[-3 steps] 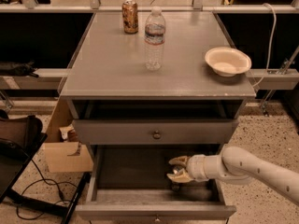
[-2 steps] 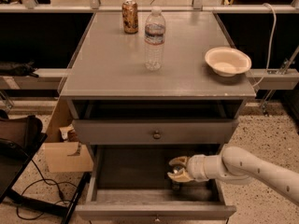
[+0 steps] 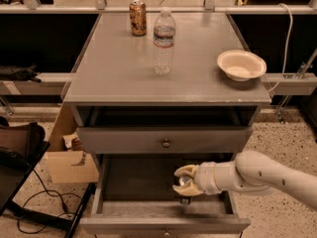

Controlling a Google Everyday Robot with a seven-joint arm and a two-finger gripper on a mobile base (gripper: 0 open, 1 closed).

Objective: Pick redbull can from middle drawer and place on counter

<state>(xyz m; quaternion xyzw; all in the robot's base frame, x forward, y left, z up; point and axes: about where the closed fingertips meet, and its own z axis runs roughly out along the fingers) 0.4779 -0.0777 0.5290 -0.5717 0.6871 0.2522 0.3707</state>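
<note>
The middle drawer (image 3: 124,182) is pulled open below a closed drawer with a knob. My gripper (image 3: 184,181) reaches into it from the right, at the drawer's right-centre. Its two pale fingers (image 3: 185,170) sit on either side of the redbull can (image 3: 185,182). Only the can's shiny metal top and a dark bit of its body below show between them. The can stands upright, low inside the drawer. The grey counter (image 3: 119,68) is the cabinet's top surface above.
On the counter stand a brown-orange can (image 3: 137,17) at the back, a clear water bottle (image 3: 163,42) near the middle and a white bowl (image 3: 241,65) at the right. A cardboard box (image 3: 69,160) and cables lie on the floor to the left.
</note>
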